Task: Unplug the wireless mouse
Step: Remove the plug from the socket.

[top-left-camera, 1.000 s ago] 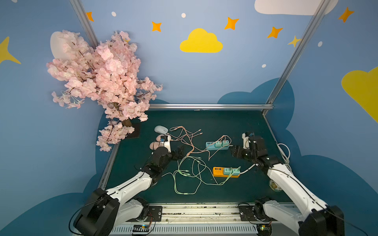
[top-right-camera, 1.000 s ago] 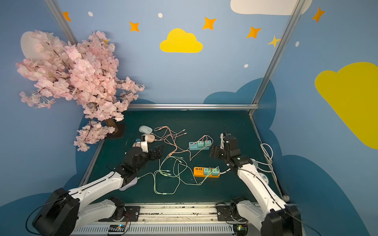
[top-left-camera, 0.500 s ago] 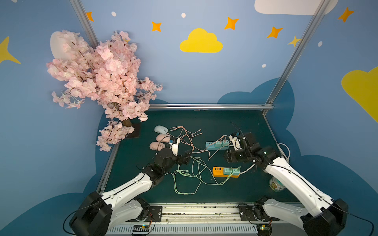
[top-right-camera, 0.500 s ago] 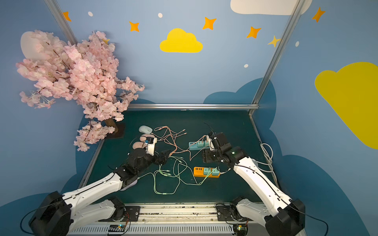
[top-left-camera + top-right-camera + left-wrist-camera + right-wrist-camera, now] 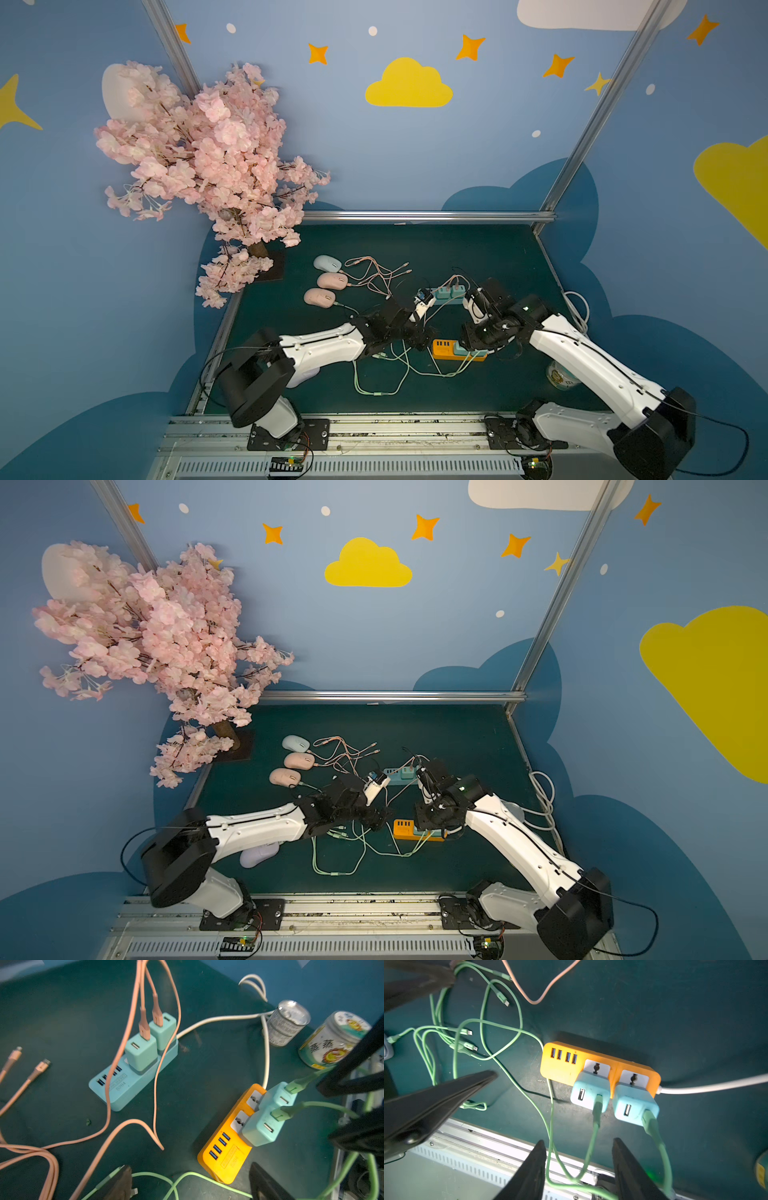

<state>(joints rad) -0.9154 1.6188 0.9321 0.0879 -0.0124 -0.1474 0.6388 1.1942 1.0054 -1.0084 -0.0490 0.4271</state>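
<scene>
The left arm (image 5: pixel 324 349) and the right arm (image 5: pixel 582 361) are stretched forward and angled inward, with the wrists set near each other. The left gripper (image 5: pixel 189 1166) is held wide apart. The right gripper (image 5: pixel 578 1141) is parted more narrowly, and nothing is clasped.

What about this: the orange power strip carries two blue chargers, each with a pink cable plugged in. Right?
Wrong colour: the cables in the blue chargers on the orange power strip are green, as the right wrist view shows.
</scene>
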